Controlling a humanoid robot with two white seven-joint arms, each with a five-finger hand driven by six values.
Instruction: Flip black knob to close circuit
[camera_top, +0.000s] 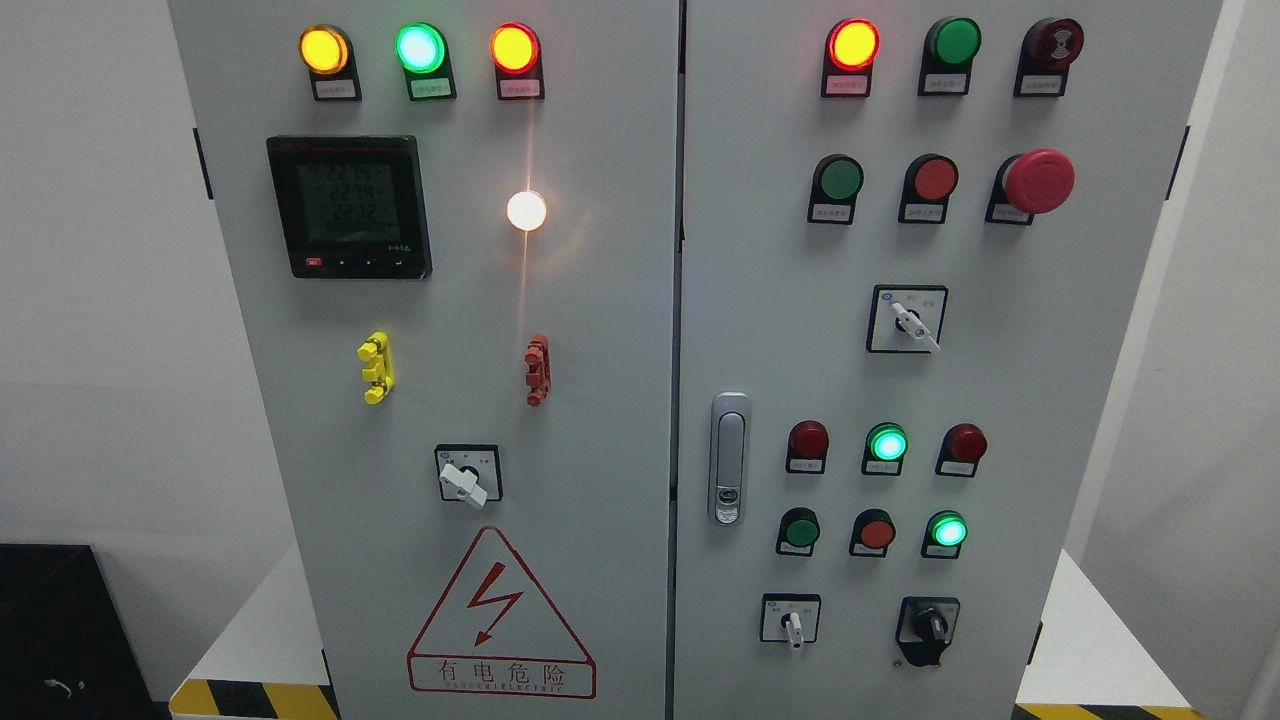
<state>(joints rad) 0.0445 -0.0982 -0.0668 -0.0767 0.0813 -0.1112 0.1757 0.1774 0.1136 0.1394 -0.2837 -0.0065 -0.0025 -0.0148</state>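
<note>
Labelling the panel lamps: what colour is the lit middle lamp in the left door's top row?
Green, glowing brightly: the middle lamp, head view.

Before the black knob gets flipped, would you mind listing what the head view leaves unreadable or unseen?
- Black rotary knob, lower right door: its position markings are too small to read.
- Small white label plates under the round lamps: print too small.
- Dark digital meter: digits faint, blurred.
- Both robot hands: outside the frame.

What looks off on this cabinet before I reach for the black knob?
Nothing looks damaged. The black knob sits intact at the right door's lower right. One oddity: a bright white glare spot beside the meter streaks vertically, probably reflection. No hands in view.
</note>
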